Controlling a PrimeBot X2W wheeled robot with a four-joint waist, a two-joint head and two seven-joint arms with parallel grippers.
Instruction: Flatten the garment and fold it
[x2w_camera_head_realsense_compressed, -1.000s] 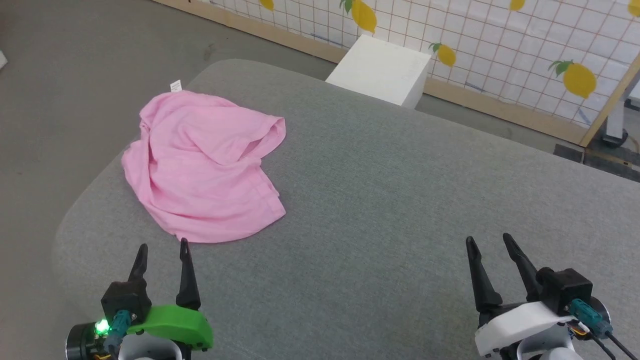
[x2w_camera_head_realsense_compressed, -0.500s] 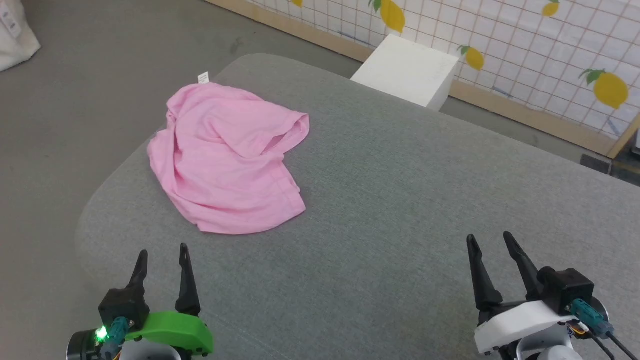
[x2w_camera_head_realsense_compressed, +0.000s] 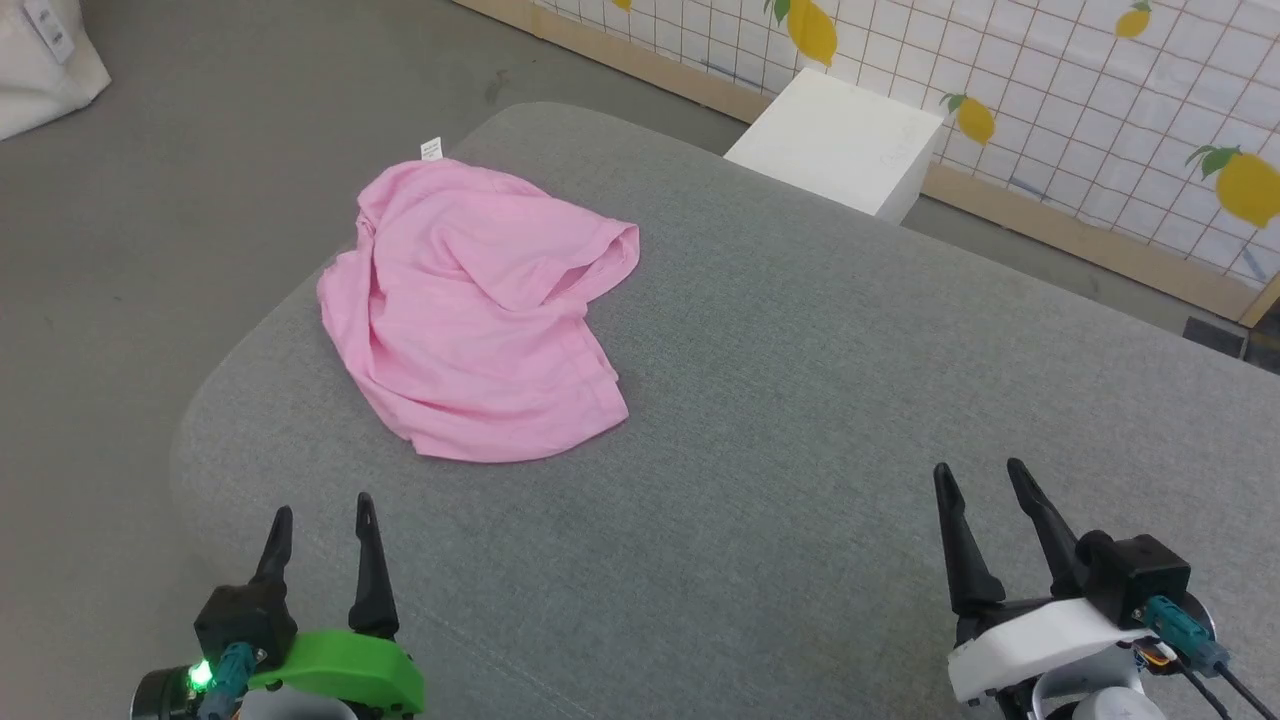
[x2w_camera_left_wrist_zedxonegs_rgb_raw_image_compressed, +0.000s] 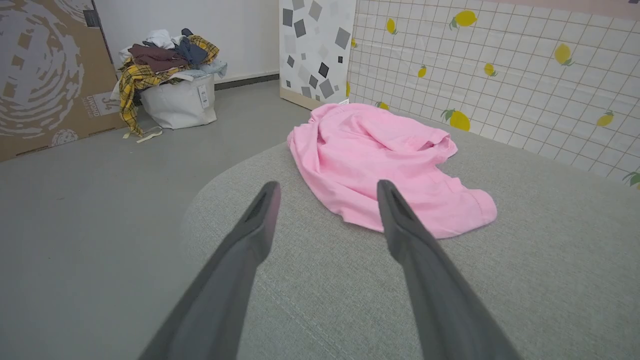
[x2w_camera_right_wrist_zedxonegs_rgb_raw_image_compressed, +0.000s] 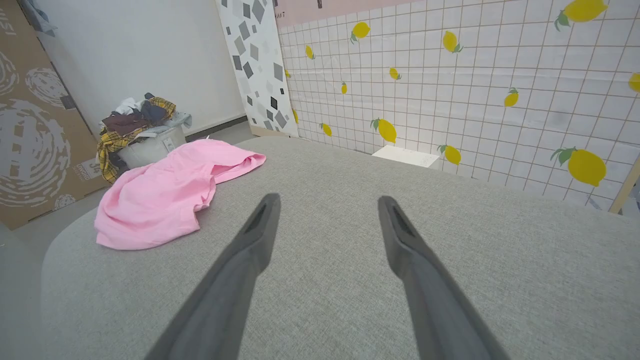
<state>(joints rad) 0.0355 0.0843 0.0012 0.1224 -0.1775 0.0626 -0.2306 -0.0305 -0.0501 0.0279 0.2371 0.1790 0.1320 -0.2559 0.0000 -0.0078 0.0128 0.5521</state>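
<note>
We find the garment (x2w_camera_head_realsense_compressed: 480, 310) lying crumpled on the grey padded bench (x2w_camera_head_realsense_compressed: 800, 400), near its far left corner. The left claw (x2w_camera_head_realsense_compressed: 323, 505), spread and empty, stands near the garment's near hem without touching it. The right claw (x2w_camera_head_realsense_compressed: 978, 468), likewise spread and empty, is well apart from the garment.

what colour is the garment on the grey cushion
Light pink garment, plain, with a small white label; clearest in the head view.
</note>
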